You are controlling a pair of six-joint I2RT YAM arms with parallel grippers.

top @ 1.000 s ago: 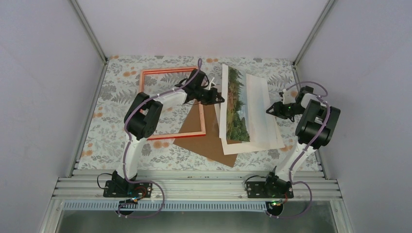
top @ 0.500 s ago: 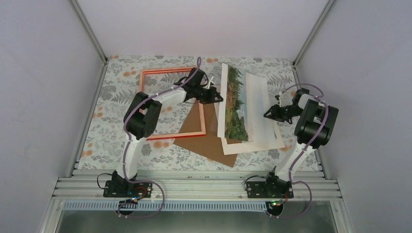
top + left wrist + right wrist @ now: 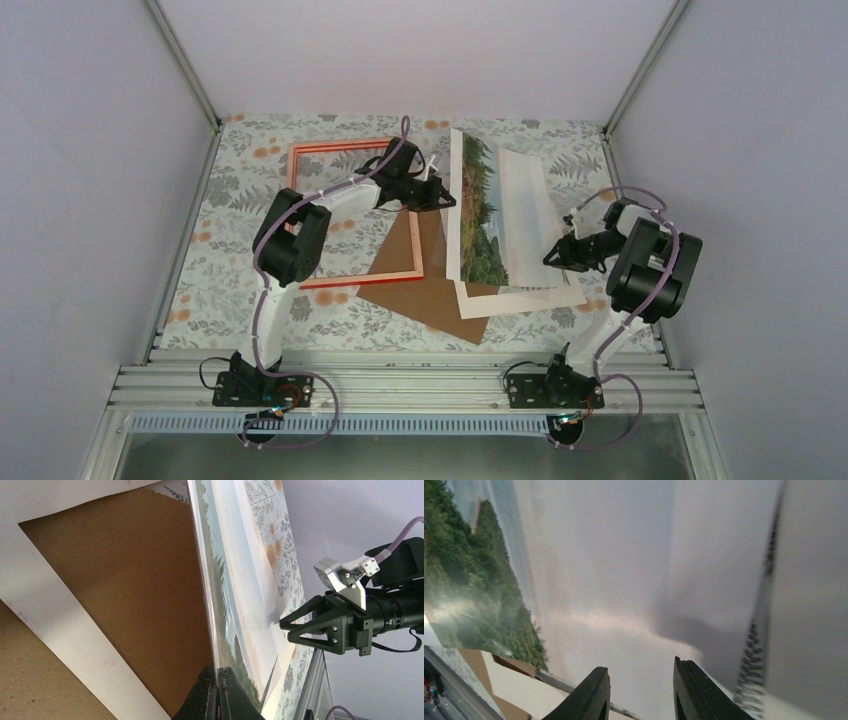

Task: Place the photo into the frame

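The photo [image 3: 488,215], a landscape print, hangs tilted above the table, its left edge raised. My left gripper [image 3: 447,198] is shut on that left edge; in the left wrist view its fingertips [image 3: 218,674] pinch the photo [image 3: 237,600] edge-on. My right gripper [image 3: 551,256] stands open at the photo's right side, its tips against the pale sky part. It also shows in the left wrist view as the right gripper [image 3: 284,625]. In the right wrist view the fingers [image 3: 593,695] are apart, with the photo [image 3: 589,570] filling the view behind them. The red frame [image 3: 330,147] lies flat at left under the left arm.
A brown backing board [image 3: 425,292] lies beside the frame, partly under a white mat [image 3: 520,297] that lies below the photo. The same board [image 3: 125,575] and mat [image 3: 65,630] show in the left wrist view. The floral tablecloth [image 3: 230,200] reaches to walls on three sides.
My right gripper has moved nearer, up to the photo's right side, and its jaws have narrowed. The left gripper has shifted slightly left with the photo's edge.
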